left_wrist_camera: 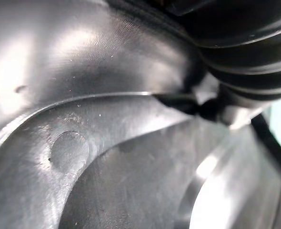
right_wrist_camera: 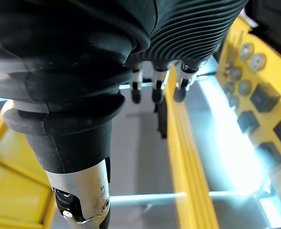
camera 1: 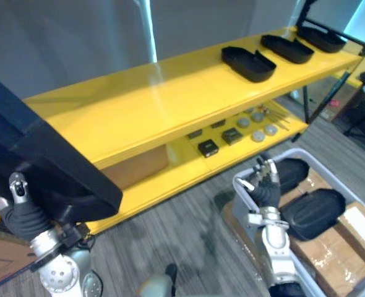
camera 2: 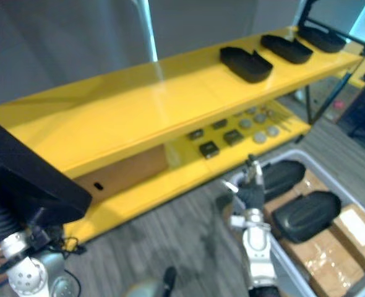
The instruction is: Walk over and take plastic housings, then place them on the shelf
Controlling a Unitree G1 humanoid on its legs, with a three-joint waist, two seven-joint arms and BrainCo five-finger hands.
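Fingers on L hand [camera 1: 21, 210] hidden behind smooth black plastic housing [camera 1: 46, 164], grip unclear; long axis crosses yellow shelf [camera 1: 139, 105] edge. R hand [camera 1: 266, 182] fingers relaxed, empty.

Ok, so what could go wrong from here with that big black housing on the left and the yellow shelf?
1. The black housing at the left hand sits across the front edge of the top shelf board; it may catch that edge rather than land flat.
2. The grip is hidden beneath the housing, and much of it overhangs the hand, so it might tip or slip.
3. The right hand hangs open over the grey bin and could knock its rim.
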